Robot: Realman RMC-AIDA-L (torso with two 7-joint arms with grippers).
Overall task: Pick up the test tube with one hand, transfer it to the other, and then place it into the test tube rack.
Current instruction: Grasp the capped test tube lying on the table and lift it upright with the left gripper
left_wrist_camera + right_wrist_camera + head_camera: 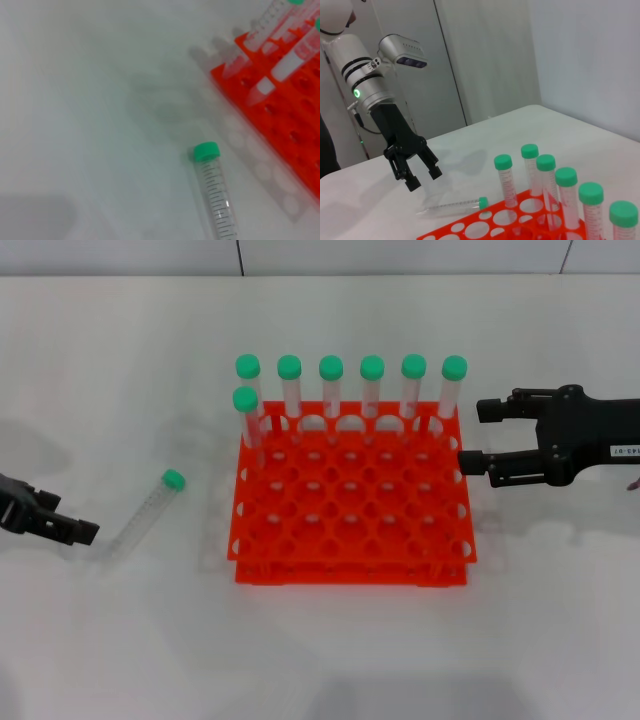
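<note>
Test tube (148, 508) flat on table, just beside left tool (418, 176); fingers spread, empty

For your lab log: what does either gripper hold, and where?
Nothing: the test tube lies on the table, left gripper and right gripper both open.

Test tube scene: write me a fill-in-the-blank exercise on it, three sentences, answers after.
1. The loose test tube lies flat on the ____, not in the test tube rack.
2. Its cap is ____.
3. The left hand hangs over the tube with its fingers ____; the right hand waits open on the far side of the rack.

Missing words: table; green; open
</note>
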